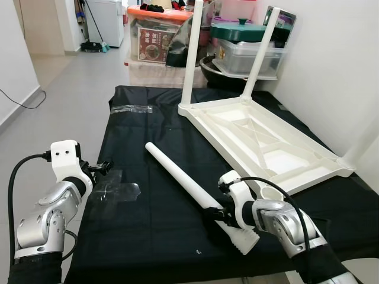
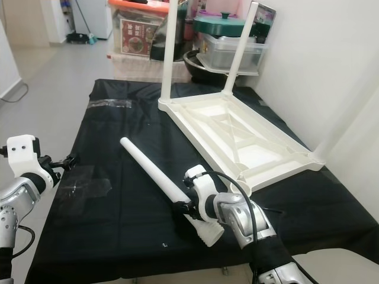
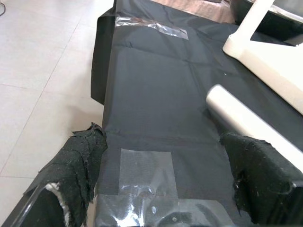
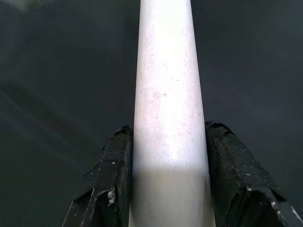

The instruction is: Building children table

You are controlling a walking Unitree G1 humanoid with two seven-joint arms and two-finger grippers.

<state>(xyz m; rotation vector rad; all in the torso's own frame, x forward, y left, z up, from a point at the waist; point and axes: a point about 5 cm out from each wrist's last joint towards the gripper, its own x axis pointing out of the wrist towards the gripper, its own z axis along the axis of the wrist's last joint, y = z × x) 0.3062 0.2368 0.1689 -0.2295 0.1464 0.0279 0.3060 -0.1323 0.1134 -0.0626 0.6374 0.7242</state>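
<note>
Right fingers [image 4: 116, 179] gripping loose leg [image 1: 180, 176], upturned table [image 1: 260, 139] beside

We see the white plastic table leg [image 1: 177, 175] lying on the black cloth sheet [image 1: 148, 236]. To its right sits the upturned white plastic tabletop [image 1: 260, 142]; storage boxes [image 1: 155, 41] stand behind.

Black cloth [image 3: 156, 94], white leg [image 3: 246, 120] (taped patches [image 3: 144, 172])

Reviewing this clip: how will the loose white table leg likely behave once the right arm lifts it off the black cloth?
The table leg looks like rigid moulded plastic, so it should stay stiff and probably feel light. The right gripper holds it near its threaded end, so the long free end may droop or swing. Its smooth, round, tapered surface could slip in the jaws, or roll in a curve if released.
</note>
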